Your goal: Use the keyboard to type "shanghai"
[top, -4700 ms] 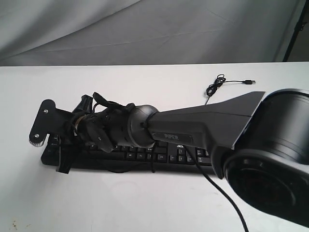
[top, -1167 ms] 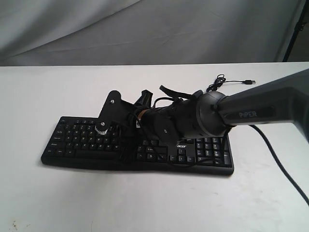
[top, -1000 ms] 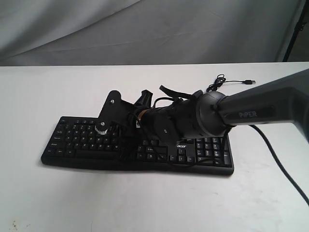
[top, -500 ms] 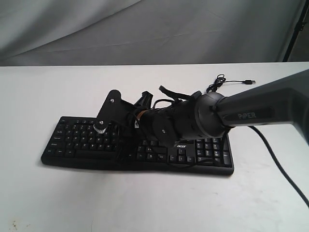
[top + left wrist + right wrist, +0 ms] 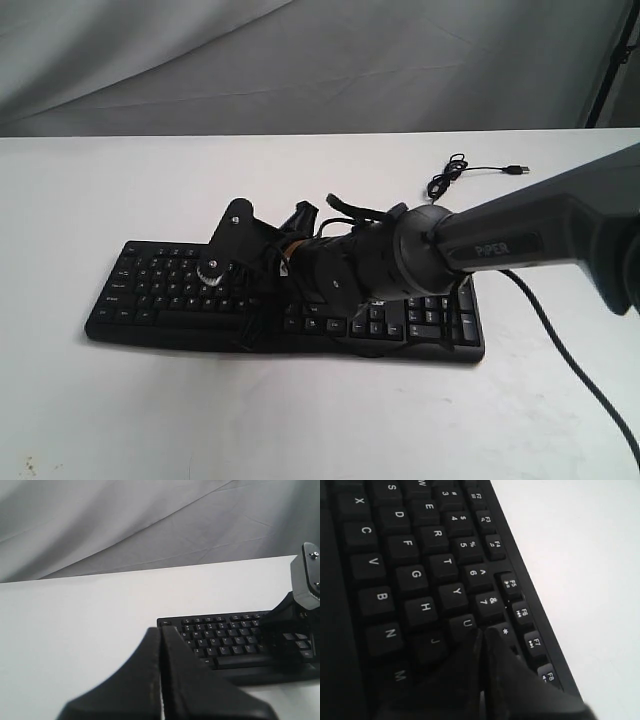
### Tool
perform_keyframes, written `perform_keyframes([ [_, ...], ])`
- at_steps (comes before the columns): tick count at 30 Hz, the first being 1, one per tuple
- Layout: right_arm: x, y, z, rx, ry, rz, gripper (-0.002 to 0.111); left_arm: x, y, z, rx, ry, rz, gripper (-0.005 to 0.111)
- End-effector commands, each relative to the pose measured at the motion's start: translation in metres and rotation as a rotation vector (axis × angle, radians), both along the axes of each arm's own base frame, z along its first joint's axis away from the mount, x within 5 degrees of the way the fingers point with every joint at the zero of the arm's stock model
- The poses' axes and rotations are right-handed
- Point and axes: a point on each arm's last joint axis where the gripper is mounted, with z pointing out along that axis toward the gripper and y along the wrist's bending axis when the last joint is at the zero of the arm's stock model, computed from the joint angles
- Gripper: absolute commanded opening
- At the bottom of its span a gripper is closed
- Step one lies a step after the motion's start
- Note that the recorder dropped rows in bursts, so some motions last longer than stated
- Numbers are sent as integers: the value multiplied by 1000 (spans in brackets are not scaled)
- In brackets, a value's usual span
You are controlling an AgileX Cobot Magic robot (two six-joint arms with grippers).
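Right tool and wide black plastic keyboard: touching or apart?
Cannot tell. In the right wrist view the right tool covers its own meeting point with the keyboard.

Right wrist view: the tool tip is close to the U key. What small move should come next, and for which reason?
Probably a short press straight down. The shut right tool points just past the U key, beside the 8 key, where the I key should lie, hidden under it, and "shanghai" needs I. Whether it already touches cannot be judged.

Right claw [image 5: 250,325] low over keyboard [image 5: 150,290] middle keys, seemingly touching; cable [image 5: 445,180] coiled behind.
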Motion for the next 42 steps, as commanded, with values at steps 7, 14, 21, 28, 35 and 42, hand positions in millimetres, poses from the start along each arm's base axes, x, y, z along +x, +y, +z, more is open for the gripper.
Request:
perform_keyframes([
  [7,-1,0,24,29,-37,6,0,0,0,-1,2,-2,-3,0],
  [14,-29,-25,87,68,-88,23,0,0,0,-1,2,-2,-3,0],
  [21,-102,-95,123,131,-53,-32,0,0,0,-1,2,-2,-3,0],
  [28,-162,-155,116,155,-76,-41,0,0,0,-1,2,-2,-3,0],
  [35,-195,-187,120,218,-132,-42,0,0,0,-1,2,-2,-3,0],
  [42,-233,-227,129,447,-246,-96,0,0,0,-1,2,-2,-3,0],
])
